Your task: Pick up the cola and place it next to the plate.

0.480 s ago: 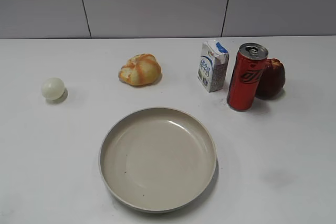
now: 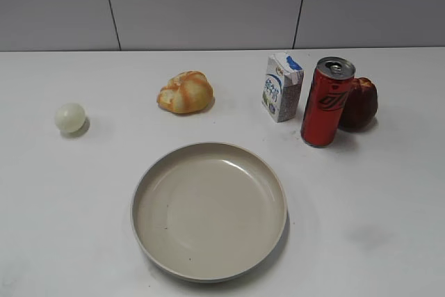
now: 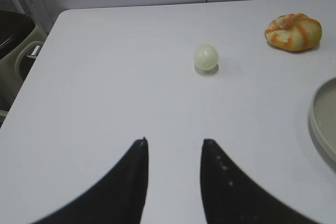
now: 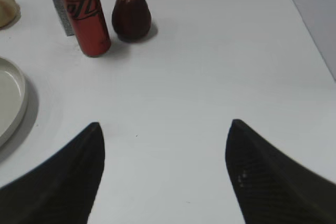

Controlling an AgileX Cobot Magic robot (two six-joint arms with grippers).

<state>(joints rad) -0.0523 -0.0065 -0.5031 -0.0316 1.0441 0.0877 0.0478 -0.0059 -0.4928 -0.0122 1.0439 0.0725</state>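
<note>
**Cola can upright and untouched, hemmed in on two sides**

Cola point(image 2: 327, 102) stands upright at the back right of the worktop point(image 2: 69, 206), well apart from the plate point(image 2: 208, 210) near the front. You have a milk carton point(image 2: 282, 87) just beside it on one side and a dark red fruit point(image 2: 360, 103) close behind it on the other, so the clean approach is likely from the open front.

Your right hand point(image 4: 165, 145) is released, fingers spread wide, hanging over bare worktop with the can ahead and to its left; that spread should suit the can's width. Your left hand point(image 3: 173, 153) has its fingers parted by a narrow gap and holds nothing, near a pale ball point(image 3: 206, 56) and a bread roll point(image 3: 293, 31).

Bare worktop to the plate's right looks the natural landing spot.
</note>
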